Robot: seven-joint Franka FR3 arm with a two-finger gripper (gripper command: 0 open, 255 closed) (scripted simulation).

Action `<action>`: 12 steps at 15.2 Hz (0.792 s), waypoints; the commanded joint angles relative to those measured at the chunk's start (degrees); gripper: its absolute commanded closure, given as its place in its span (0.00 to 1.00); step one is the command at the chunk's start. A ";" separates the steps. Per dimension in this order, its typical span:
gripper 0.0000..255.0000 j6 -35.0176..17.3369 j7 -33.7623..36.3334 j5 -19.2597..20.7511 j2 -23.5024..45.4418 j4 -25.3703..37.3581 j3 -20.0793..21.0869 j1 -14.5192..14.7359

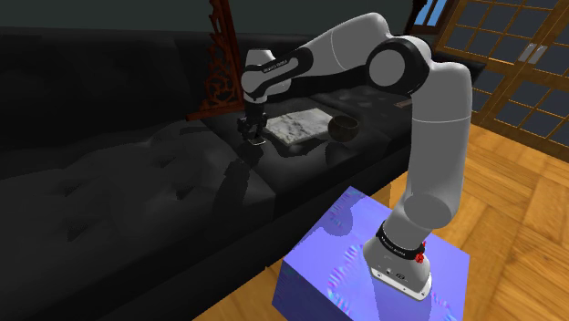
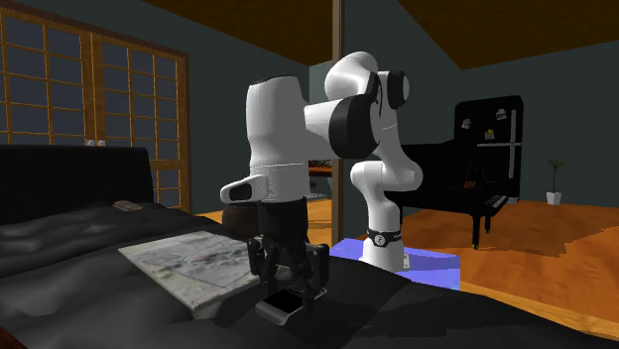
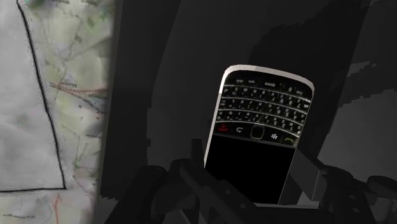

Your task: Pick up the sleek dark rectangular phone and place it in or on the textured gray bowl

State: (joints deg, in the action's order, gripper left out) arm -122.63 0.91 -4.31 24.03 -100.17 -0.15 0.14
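I am looking at the pincer [image 2: 288, 276] hanging low over the black sofa [image 1: 137, 182], pointing straight down at the cushion. Its fingers [image 3: 194, 181] are standing apart, one on each side of the phone [image 3: 257, 137], so I am reading it as open. From the wrist view I cannot tell whether either finger is touching the phone's edges. The phone is lying flat on the cushion directly under the pincer, face up. It is a black handset with a pale rim, its dark screen end sitting between the fingers and its keypad end pointing away from them. A printed map sheet [image 1: 296, 126] is lying flat on the sofa just beside the pincer, apart from the phone. The bowl [image 1: 344, 128], looking dark here, is sitting upright on the far side of that sheet from the pincer, well apart from the phone.
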 commanded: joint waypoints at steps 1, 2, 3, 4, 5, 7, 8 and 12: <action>1.00 0.00 -0.01 -0.01 0.04 -0.02 0.01 0.00; 1.00 -0.02 -0.02 -0.01 0.01 -0.07 0.01 0.00; 1.00 0.60 0.03 0.02 -0.36 0.20 0.00 0.00; 1.00 1.23 0.08 0.05 -0.72 0.47 -0.01 0.00; 1.00 1.87 0.12 0.07 -1.06 0.76 -0.02 0.00; 1.00 3.15 0.21 0.12 -1.70 1.41 -0.04 0.00; 1.00 3.79 0.26 0.15 -2.03 1.72 -0.05 0.00; 1.00 6.43 0.43 0.24 -3.16 3.23 -0.07 -0.01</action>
State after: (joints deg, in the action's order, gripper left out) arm -116.91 1.26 -4.10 21.09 -97.42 -0.22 0.11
